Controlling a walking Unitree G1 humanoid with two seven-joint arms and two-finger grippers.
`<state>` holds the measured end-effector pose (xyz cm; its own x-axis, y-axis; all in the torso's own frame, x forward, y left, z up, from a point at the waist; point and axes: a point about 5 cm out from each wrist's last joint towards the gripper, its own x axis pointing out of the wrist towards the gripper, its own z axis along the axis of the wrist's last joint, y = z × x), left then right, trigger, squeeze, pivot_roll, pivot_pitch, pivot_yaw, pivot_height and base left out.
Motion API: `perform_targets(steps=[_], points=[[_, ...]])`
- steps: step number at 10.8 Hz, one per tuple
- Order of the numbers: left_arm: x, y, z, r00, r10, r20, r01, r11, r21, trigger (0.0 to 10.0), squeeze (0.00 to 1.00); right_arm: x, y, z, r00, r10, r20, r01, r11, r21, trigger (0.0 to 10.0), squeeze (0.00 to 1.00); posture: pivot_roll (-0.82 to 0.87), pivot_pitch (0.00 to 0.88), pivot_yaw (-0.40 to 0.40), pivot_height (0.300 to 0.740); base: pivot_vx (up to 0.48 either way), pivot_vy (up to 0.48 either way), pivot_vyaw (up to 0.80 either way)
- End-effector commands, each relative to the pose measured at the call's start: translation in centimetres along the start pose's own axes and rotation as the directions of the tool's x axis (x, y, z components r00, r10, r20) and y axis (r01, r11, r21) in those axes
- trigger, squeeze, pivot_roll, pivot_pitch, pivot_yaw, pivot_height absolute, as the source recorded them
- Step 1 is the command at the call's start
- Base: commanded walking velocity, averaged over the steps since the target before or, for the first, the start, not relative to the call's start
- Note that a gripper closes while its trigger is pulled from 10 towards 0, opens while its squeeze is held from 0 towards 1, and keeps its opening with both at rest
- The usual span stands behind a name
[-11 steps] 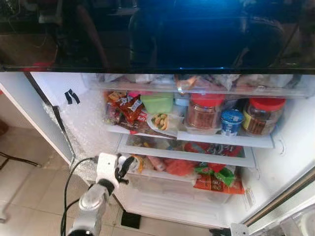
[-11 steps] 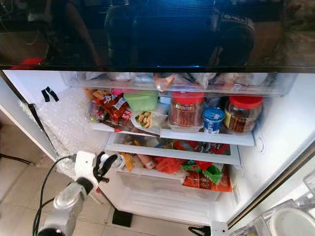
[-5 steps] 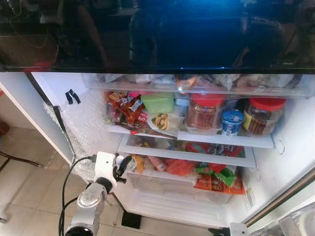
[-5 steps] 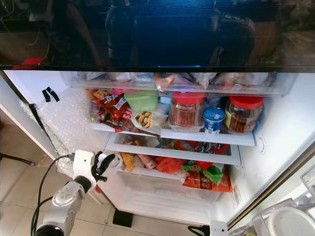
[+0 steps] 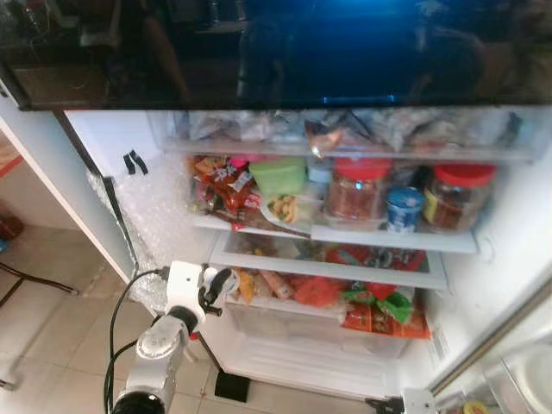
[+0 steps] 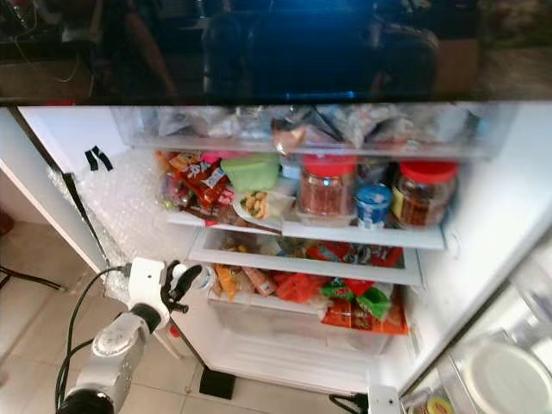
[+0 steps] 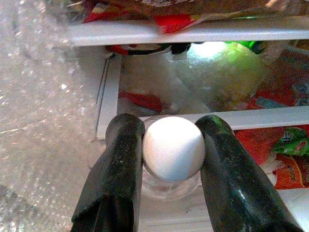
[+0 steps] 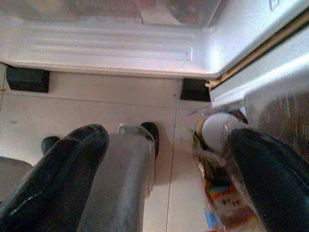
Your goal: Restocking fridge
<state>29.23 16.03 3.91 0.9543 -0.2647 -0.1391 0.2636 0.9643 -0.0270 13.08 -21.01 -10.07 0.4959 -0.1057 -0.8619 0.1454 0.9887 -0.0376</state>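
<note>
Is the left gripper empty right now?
No, the left gripper is shut on a small clear jar with a white cap, the black fingers pressing on both sides of the cap.

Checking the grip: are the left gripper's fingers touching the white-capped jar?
Touching. In the left wrist view both fingers of the left gripper press the white-capped jar with no gap.

A small clear jar (image 7: 172, 159) with a round white lid sits clamped between the left tool's (image 7: 169, 159) black fingers, at the open fridge's (image 5: 509, 250) lower shelf edge.
</note>
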Motion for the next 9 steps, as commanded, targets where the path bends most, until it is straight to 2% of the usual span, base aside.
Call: perform_targets(steps=[1,3,6,9], points=[[0.28,0.22,0.51,1.000,0.006,0.022,-0.006,1.000,0.004,10.0,0.00,-0.01,0.01,-0.15,1.000,-0.002,-0.008,0.002,1.000,0.013,10.0,0.00,-0.16,0.000,0.098,0.690,0.000,0.000,0.00],[0.25,0.15,0.49,1.000,0.005,0.023,-0.005,1.000,0.002,10.0,0.00,-0.02,-0.01,-0.19,1.000,0.000,-0.011,0.000,1.000,0.015,10.0,0.00,-0.15,0.000,0.093,0.685,0.000,0.000,0.00],[0.22,0.07,0.44,1.000,0.004,0.022,-0.004,1.000,-0.001,10.0,0.00,-0.04,-0.03,-0.26,1.000,0.014,-0.016,-0.014,1.000,0.012,10.0,0.00,-0.15,0.001,0.089,0.625,0.000,0.000,0.00],[0.42,0.00,0.84,0.999,0.008,0.039,-0.008,1.000,0.006,10.0,0.00,-0.05,-0.04,-0.20,1.000,0.020,-0.007,-0.020,1.000,0.017,10.0,0.00,-0.15,0.005,0.084,0.620,0.000,0.000,0.00]])
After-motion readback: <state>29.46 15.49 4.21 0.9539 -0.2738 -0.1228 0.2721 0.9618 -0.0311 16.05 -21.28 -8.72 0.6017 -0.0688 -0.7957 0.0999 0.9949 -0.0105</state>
